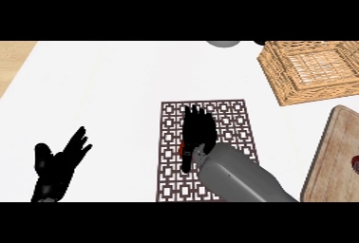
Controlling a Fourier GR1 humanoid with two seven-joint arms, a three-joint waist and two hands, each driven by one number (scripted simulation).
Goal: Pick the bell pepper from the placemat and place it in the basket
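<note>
A brown patterned placemat (228,118) lies at the middle of the white counter. My right hand (198,130) is over its left part, fingers stretched away from me. Only a small red sliver of the bell pepper (182,150) shows beneath the palm, beside the thumb; the hand hides the remainder. The wicker basket (280,78) stands at the back right, apart from the placemat, with nothing visible inside. My left hand (60,161) rests open at the lower left, fingers up.
A wooden cutting board (329,161) lies along the right edge, with a dark red thing (355,163) partly cut off by the view. A grey round object (224,43) shows at the back edge. A wooden surface (14,57) borders the counter at the far left.
</note>
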